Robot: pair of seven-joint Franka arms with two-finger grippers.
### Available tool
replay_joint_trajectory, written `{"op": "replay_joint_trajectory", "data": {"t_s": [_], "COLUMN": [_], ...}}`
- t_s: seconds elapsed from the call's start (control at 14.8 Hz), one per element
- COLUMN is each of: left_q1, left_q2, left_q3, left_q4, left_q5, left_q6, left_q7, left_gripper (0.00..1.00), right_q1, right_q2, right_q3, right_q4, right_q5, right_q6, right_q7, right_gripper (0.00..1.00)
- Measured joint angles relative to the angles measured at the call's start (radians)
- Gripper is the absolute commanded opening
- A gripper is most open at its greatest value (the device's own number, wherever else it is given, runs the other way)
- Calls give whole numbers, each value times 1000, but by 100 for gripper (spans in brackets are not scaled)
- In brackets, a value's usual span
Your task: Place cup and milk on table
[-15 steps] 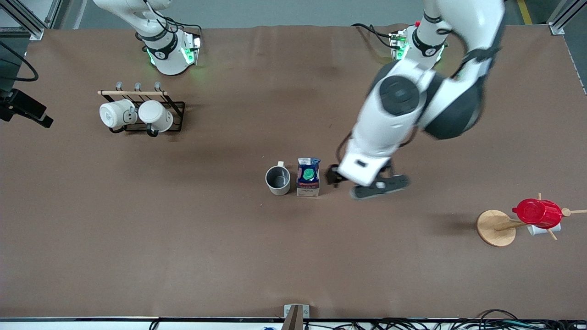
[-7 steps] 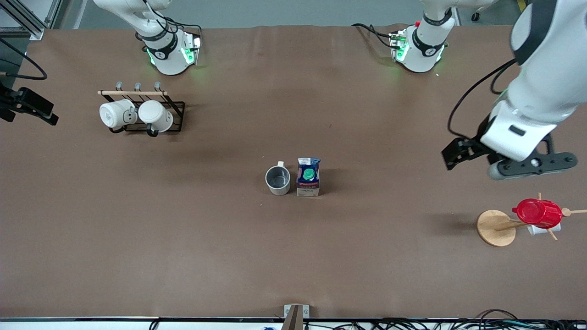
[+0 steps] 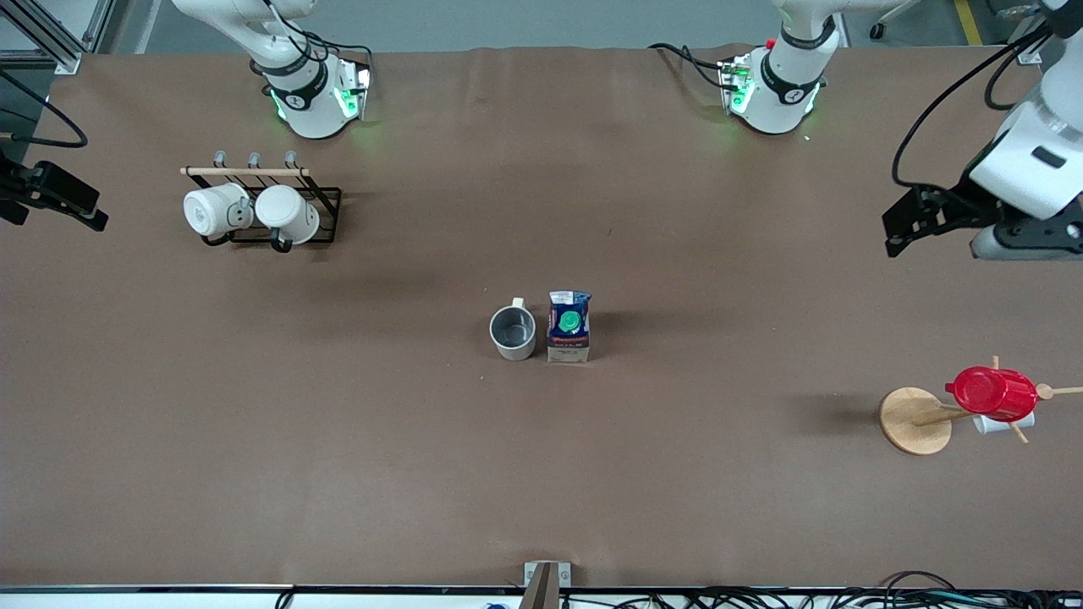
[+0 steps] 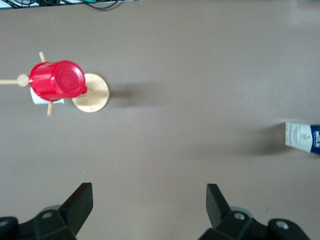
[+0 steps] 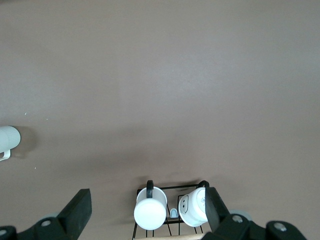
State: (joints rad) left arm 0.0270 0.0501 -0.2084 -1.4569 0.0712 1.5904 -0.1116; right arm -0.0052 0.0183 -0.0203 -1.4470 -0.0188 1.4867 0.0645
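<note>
The cream-white cup [image 3: 513, 331] stands upright mid-table on the brown table [image 3: 338, 457], and the right wrist view catches its side [image 5: 7, 140] at the picture's edge. The blue milk [image 3: 568, 326] carton with a green cap stands right beside the cup, toward the left arm's end. Its end shows in the left wrist view [image 4: 302, 137]. My left gripper [image 3: 898, 228] hangs open and empty over the left arm's end of the table, its jaws [image 4: 149, 196] wide above bare table. My right gripper [image 5: 147, 202] is open and empty above the mug rack.
Two white mugs [image 3: 218, 210] [image 3: 288, 213] hang on a black wire rack [image 3: 326, 196] near the right arm's base. A red cup [image 3: 992, 392] hangs on a wooden peg stand with a round disc base [image 3: 909, 420] toward the left arm's end.
My left arm has swung up and away from beside the milk to the left arm's end of the table. Cup and milk stay where they were.
</note>
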Motion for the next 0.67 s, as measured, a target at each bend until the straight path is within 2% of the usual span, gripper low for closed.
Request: {"op": "replay_joint_trajectory", "data": {"t_s": [0.4,0.67], "left_q1": [27,17], "left_q2": [-61,-123], "left_q3": [11,18], "left_q4": [-40,-141], "left_q5": [-19,-37], "left_q6": [-58,-56], "left_q7": [78,79], "left_gripper": [100,100], "right_q1": [0,0], "right_q2": [0,0], "right_q3": [0,0], "right_q4": [0,0], "right_q5": [0,0], "right_q6": [-20,-22], "right_q7": [0,0], "right_gripper": [100,100]}}
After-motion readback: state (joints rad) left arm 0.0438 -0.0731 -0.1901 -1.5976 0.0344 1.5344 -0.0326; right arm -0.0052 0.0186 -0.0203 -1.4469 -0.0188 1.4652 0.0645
